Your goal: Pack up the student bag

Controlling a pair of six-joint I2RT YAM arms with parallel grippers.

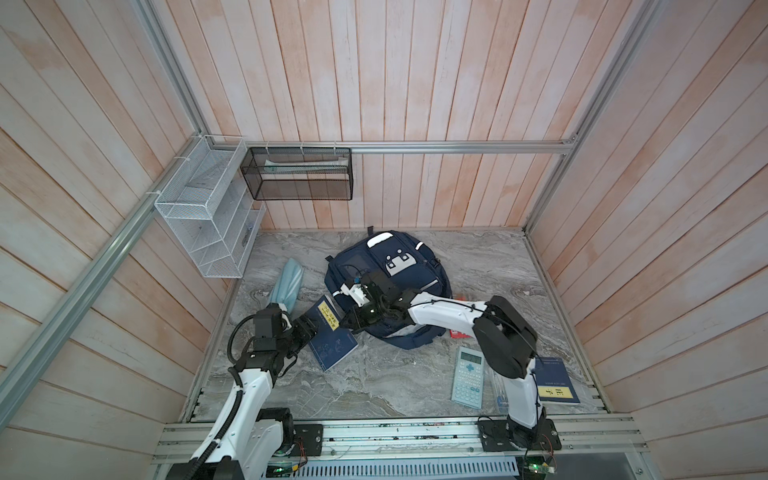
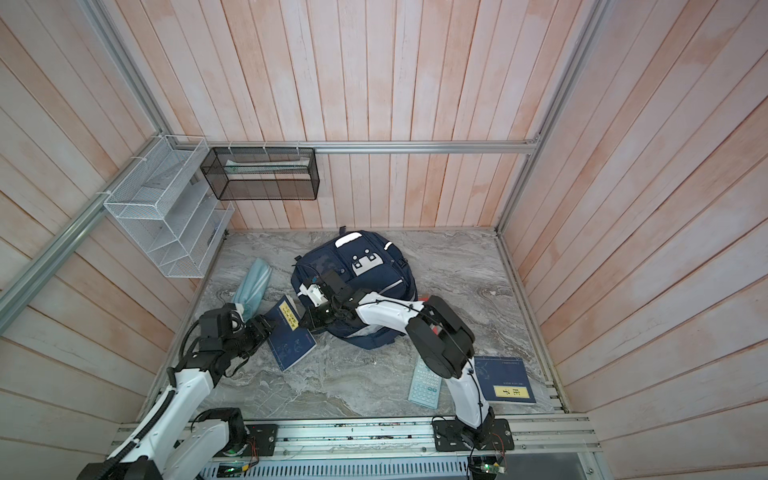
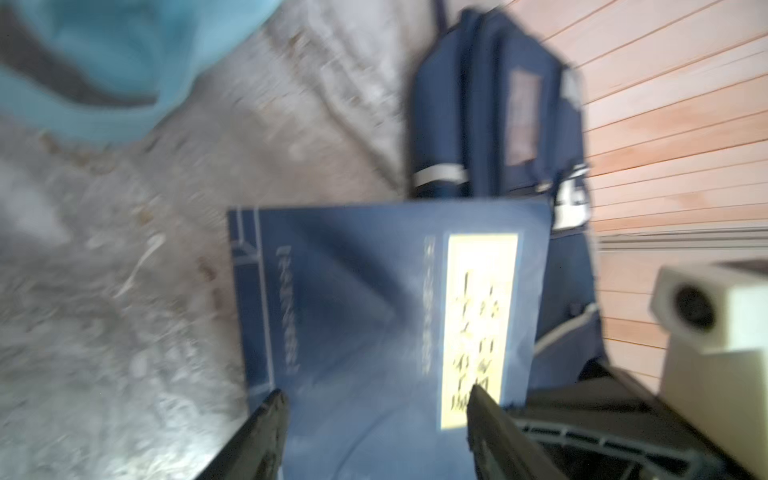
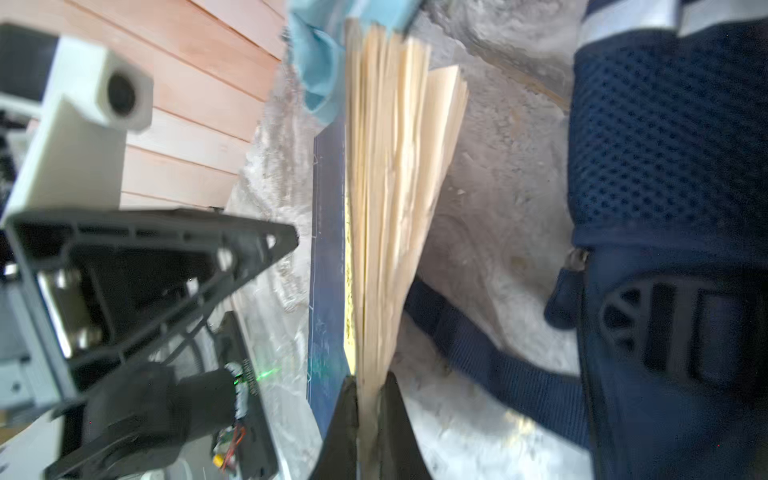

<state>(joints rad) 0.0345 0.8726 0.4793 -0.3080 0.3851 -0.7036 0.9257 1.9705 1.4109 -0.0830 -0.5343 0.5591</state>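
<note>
Closest to my right wrist camera are my right gripper's [image 4: 368, 386] two dark fingers [image 4: 345, 419], clenched on the cream pages of a blue book [image 4: 395, 166]. Beyond the grip the pages fan apart. In a top view the same gripper [image 1: 351, 323] reaches across the middle to the book's [image 1: 334, 336] edge, just beside the backpack's near left side.

My left gripper [image 3: 376, 399] is spread wide, one finger [image 3: 270, 424] on each side of the book's [image 3: 374, 299] cover, near the end with the yellow label. That wrist picture is blurred, and I cannot tell whether those fingers touch the cover. In a top view this gripper [image 1: 309, 328] sits at the book's left edge. Whether the book lies flat on the desk [image 1: 374, 386] or is partly lifted, I cannot tell.

The backpack [image 1: 424, 270] lies on the grey marbled desk toward the back wall, roughly in the middle, with its white buckled flap facing up. Both top views show it [image 2: 386, 276], and my right arm passes over its near part. My wrist views catch its navy fabric [image 3: 490, 104] and its mesh side [image 4: 665, 166].

A light blue pouch [image 1: 289, 282] lies left of the backpack. A pale blue calculator [image 1: 468, 376] and a second blue book [image 1: 557, 382] lie near the front right. On the walls hang a white wire rack [image 1: 199, 216] and a black mesh basket [image 1: 297, 174].
</note>
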